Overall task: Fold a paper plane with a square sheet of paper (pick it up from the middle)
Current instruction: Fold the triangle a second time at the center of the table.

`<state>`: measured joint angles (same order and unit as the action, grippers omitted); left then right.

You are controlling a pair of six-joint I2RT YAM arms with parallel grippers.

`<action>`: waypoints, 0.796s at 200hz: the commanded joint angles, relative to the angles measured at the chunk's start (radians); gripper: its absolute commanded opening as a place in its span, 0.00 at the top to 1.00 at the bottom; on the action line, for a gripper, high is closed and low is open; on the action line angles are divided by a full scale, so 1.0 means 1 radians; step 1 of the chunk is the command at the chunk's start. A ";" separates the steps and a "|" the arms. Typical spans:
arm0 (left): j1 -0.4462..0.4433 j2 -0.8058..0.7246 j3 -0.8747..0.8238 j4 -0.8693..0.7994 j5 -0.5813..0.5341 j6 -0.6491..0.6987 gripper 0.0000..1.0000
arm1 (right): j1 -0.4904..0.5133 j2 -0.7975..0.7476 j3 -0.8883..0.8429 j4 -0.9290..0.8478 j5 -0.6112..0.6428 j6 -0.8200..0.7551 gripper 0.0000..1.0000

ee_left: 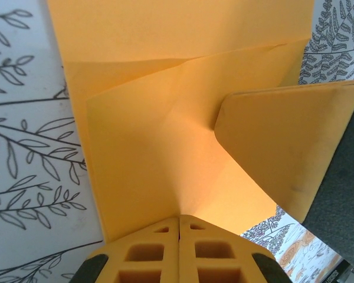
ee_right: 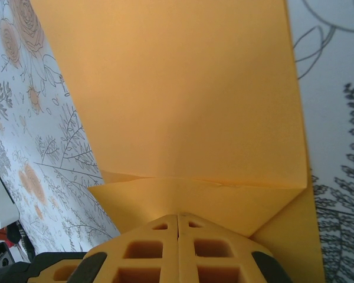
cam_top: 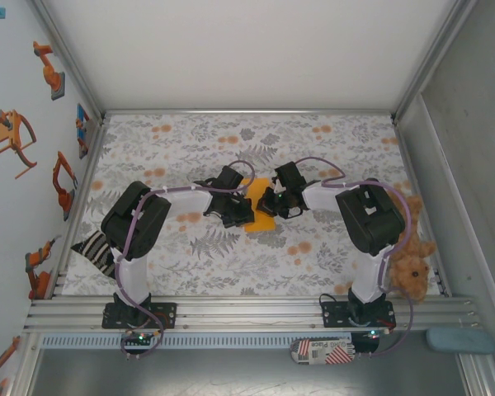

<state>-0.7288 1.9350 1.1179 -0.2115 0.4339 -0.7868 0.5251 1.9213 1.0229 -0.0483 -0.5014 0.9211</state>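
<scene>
The orange-yellow sheet of paper (cam_top: pixel 261 208) lies on the flowered cloth between both grippers, partly folded with flaps and creases (ee_left: pixel 165 118) (ee_right: pixel 183 106). My left gripper (cam_top: pixel 247 213) comes in from the left, shut, and its tips (ee_left: pixel 179 217) meet the paper where a crease ends. I cannot tell if paper is pinched between them. My right gripper (cam_top: pixel 269 204) comes in from the right, shut, with its tips (ee_right: pixel 177 215) against a folded flap near the sheet's edge. One right finger (ee_left: pixel 283 147) rests on the paper in the left wrist view.
A brown plush teddy (cam_top: pixel 411 266) sits by the right arm's base. A striped cloth (cam_top: pixel 95 247) lies at the left edge of the table. A blue-grey pad (cam_top: pixel 460 339) lies beyond the front rail. White walls close in the flowered tablecloth (cam_top: pixel 231 264) on three sides.
</scene>
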 commanded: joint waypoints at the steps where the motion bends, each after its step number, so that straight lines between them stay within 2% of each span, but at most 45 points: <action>1: -0.003 -0.003 -0.009 -0.104 -0.033 0.043 1.00 | 0.002 0.082 -0.031 -0.159 0.101 0.010 1.00; 75: -0.003 -0.036 -0.029 -0.170 -0.026 0.105 1.00 | 0.003 0.091 -0.024 -0.174 0.107 0.008 1.00; 159: -0.002 -0.156 -0.058 -0.277 -0.092 0.153 1.00 | 0.003 0.094 -0.024 -0.171 0.106 0.012 1.00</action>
<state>-0.7288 1.8442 1.0676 -0.4026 0.3756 -0.6678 0.5251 1.9282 1.0393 -0.0738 -0.5041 0.9207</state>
